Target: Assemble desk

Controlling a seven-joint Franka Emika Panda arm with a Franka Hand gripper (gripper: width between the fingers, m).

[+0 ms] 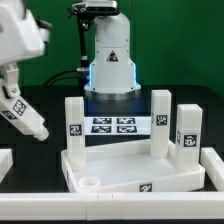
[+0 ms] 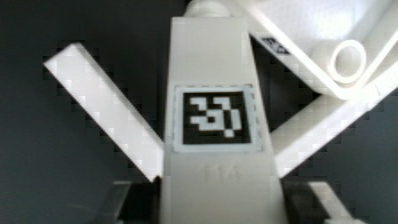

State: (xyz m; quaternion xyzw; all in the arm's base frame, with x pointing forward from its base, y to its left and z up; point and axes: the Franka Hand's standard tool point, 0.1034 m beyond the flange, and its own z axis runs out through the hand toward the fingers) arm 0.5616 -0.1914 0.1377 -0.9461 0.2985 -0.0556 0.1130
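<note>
At the exterior view's left edge we see the gripper (image 1: 30,125) grasping a tagged leg (image 2: 217,120), w/ fingertips hidden & tag unreadable.

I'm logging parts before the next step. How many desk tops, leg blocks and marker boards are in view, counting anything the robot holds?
Desk top: 1
Leg blocks: 4, of which 3 stand upright at the desk top and 1 is held in the jaws
Marker board: 1
Total: 6
</note>
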